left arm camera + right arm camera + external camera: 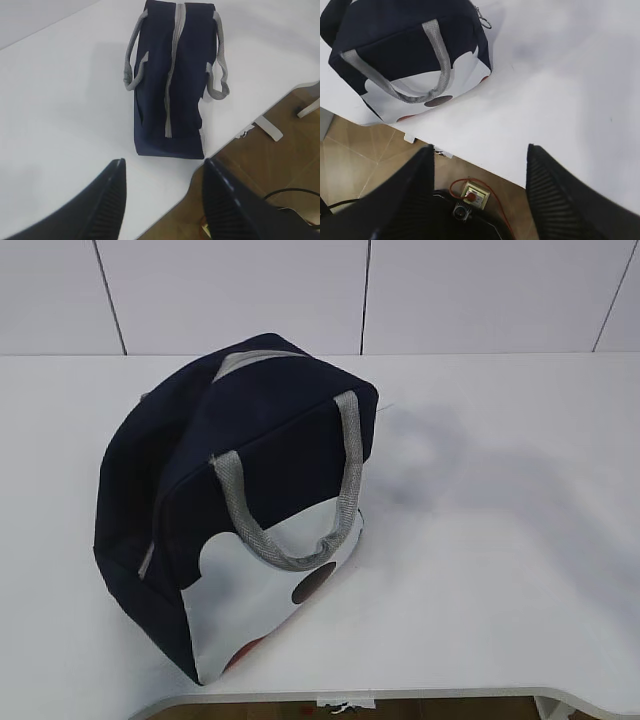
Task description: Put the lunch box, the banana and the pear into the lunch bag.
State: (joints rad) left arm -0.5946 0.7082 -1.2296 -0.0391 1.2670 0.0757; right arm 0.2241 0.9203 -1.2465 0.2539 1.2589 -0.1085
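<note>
— One lunch bag [240,490] stands near the front edge of the white counter [500,540], its grey zipper strip [172,70] running along the top. What else shows?

— Nothing of its inside; any contents are hidden. Both claws appear only in their wrist views: the left claw [162,200] and right claw [480,192] each spread wide, grasping nothing, their bases cut off by the frame.

Both grippers' fingers [112,200] [550,195] are black, broad and tapered, with ribbed inner pads.
</note>
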